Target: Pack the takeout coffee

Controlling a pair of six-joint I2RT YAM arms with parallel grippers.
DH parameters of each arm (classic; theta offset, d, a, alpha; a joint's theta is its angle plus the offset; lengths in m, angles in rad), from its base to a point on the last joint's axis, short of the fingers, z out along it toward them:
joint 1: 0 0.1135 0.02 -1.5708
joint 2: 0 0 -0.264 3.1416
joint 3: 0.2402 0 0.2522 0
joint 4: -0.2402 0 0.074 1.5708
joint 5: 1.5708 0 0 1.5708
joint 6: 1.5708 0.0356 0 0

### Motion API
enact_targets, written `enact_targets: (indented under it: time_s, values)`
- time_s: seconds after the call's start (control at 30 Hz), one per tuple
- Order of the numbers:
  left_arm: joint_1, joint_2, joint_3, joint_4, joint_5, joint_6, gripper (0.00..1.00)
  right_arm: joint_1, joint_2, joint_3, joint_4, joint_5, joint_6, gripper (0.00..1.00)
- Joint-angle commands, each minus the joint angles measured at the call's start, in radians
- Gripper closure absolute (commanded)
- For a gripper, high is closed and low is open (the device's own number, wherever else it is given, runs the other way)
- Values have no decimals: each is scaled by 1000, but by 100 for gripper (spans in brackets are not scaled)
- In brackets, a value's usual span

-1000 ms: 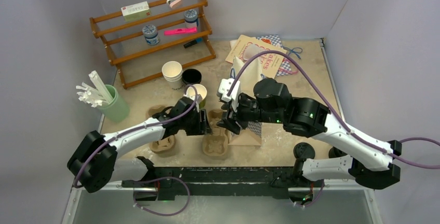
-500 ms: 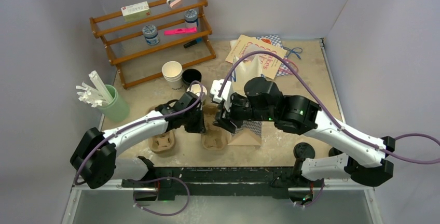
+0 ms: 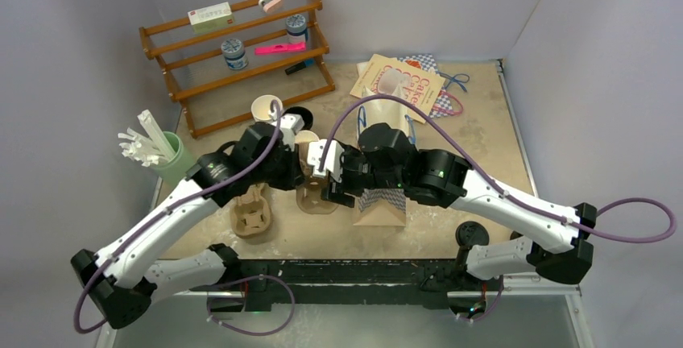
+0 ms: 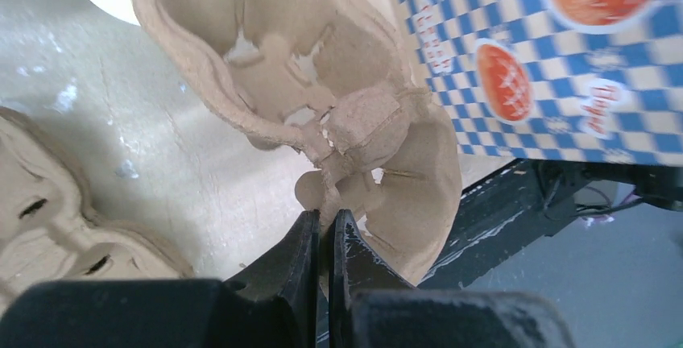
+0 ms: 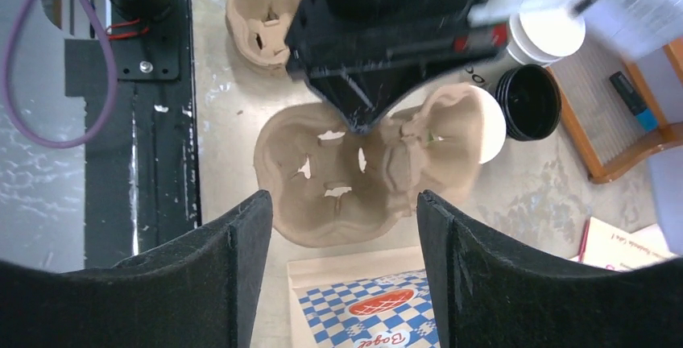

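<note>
Brown moulded-pulp cup carrier (image 5: 346, 179) clamped at its edge by the left gripper (image 4: 322, 223), right gripper (image 5: 342, 219) spread wide above it holding nothing, small black paper cup (image 5: 529, 102) behind the carrier beside stacked white cups (image 5: 552, 32), blue-checked paper bag (image 5: 366, 308) alongside.

1. Wooden rack (image 3: 242, 82) in the far left corner, holding a box (image 3: 210, 15), two jars (image 3: 234, 52) and a pink marker (image 3: 279, 47).
2. Green cup (image 3: 181, 169) of white sticks (image 3: 145, 145) at the left edge.
3. White cups (image 3: 266, 109) just in front of the rack.
4. Carrier (image 5: 350, 203) and second carrier (image 3: 251, 213) side by side toward the near edge.
5. Checkered bag (image 3: 380, 208) right of them.
6. Book (image 3: 399, 82) at the far edge.
</note>
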Motion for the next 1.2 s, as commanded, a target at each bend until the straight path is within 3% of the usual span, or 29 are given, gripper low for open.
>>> enact_targets:
  time_s: [0.0,0.13,0.33,0.63,0.97,1.17]
  values:
    - [-1,-80,119,-64,-9,90,100,5,-34,-22,92,14,-102,29]
    - [-1,-97,191,-84,73,147,100,4,-22,-12,78,7,-144,23]
    - [-1,-101,246,-97,179,229,100,-12,37,73,19,-1,-178,23]
    - [-1,-78,295,-90,253,274,100,-52,48,72,-12,-51,-163,26]
    - [-1,-87,335,-92,284,304,100,-55,58,90,-9,-40,-129,47]
    - [-2,-111,330,-97,292,298,94,-55,50,97,15,-4,-114,58]
